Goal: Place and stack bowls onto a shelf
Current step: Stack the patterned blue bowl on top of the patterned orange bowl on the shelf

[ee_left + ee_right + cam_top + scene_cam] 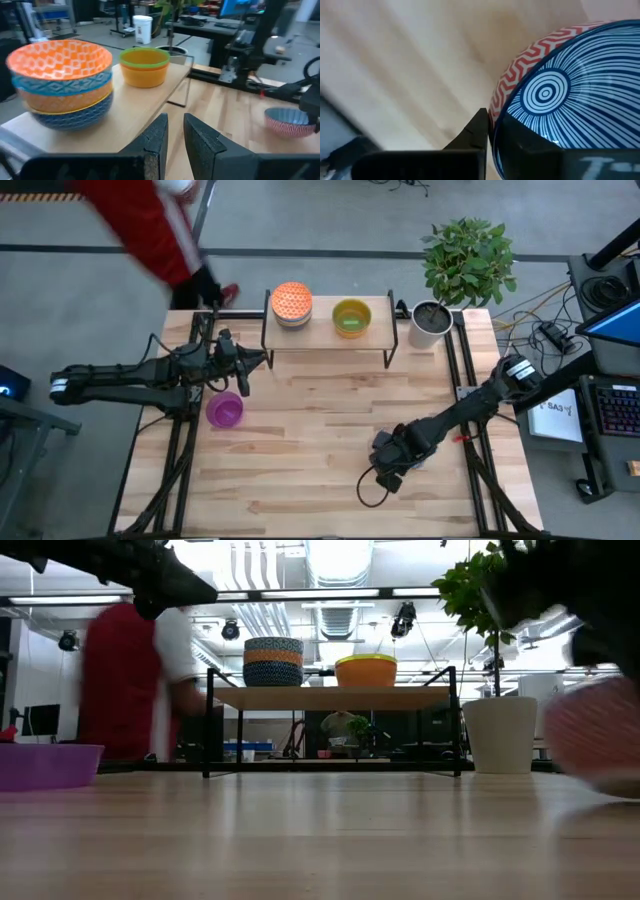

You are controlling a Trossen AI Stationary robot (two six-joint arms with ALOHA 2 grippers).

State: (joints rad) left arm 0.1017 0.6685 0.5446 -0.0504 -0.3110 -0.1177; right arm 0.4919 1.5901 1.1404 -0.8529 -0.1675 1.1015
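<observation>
On the shelf (pixel 325 340) you already have two groups: a stack (pixel 62 82) with the patterned orange bowl (pixel 291 300) on top of several others at one end, and the green bowl nested in the yellow bowl (pixel 351 318) near the middle. The end beside the plant pot (pixel 431 323) looks free.

Two bowls are left on the desk (pixel 320 430), as far as you can see. The purple bowl (pixel 224 410) sits near the left end effector (pixel 243 365), which hovers just short of the shelf with its fingers nearly closed on nothing. The right end effector (pixel 390 465) is low over the front of the desk, its fingers pinched on the rim of the blue-white striped bowl (pixel 560 95).

A person in a red sleeve (pixel 150 220) stands behind the desk.
</observation>
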